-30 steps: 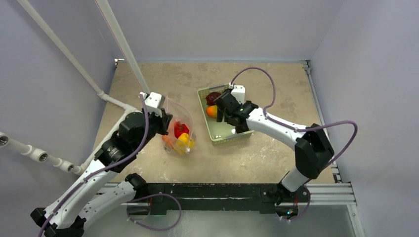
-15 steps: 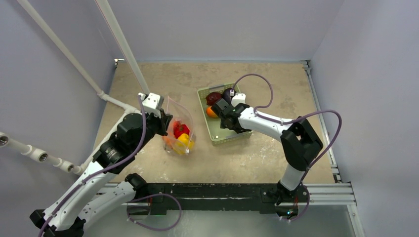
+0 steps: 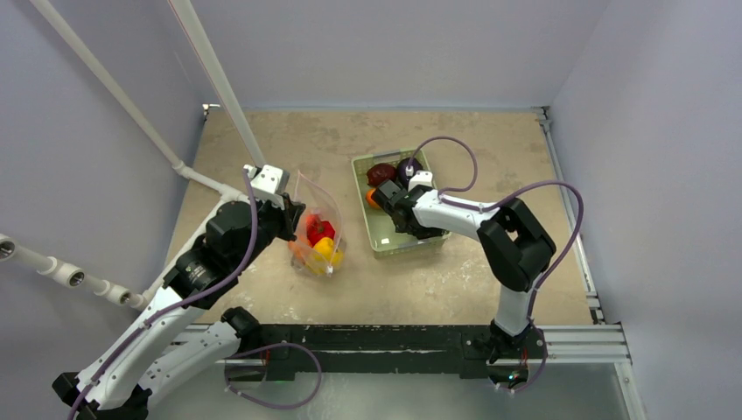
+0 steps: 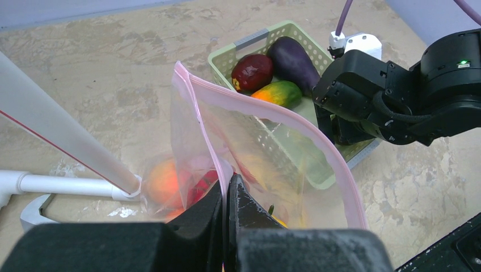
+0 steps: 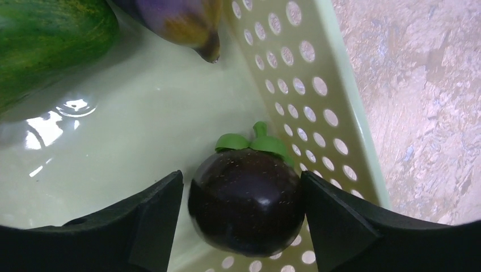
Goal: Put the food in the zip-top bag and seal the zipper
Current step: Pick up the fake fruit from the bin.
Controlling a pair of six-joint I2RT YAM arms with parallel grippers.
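Note:
The clear zip-top bag (image 3: 317, 223) stands open left of the basket, with red and yellow food (image 3: 324, 241) inside. My left gripper (image 4: 228, 187) is shut on its pink zipper strip (image 4: 283, 116) and holds the mouth up; a peach (image 4: 164, 182) shows through the bag wall. My right gripper (image 5: 244, 209) is open down inside the pale green basket (image 5: 306, 85), one finger on each side of a dark mangosteen (image 5: 247, 201) with green leaves. A dark red apple (image 4: 252, 72), a purple eggplant (image 4: 293, 62) and a green-orange fruit (image 4: 278, 93) lie at the basket's far end.
A white pipe (image 3: 219, 79) slants down to the table just left of the bag. The basket's perforated wall stands close on the right of the mangosteen. The right arm (image 3: 516, 241) is folded over the basket's near end. Walls enclose the table.
The right arm has folded in, and its gripper has moved a little left and down into the basket, around the mangosteen. The left gripper still holds the bag's rim in place.

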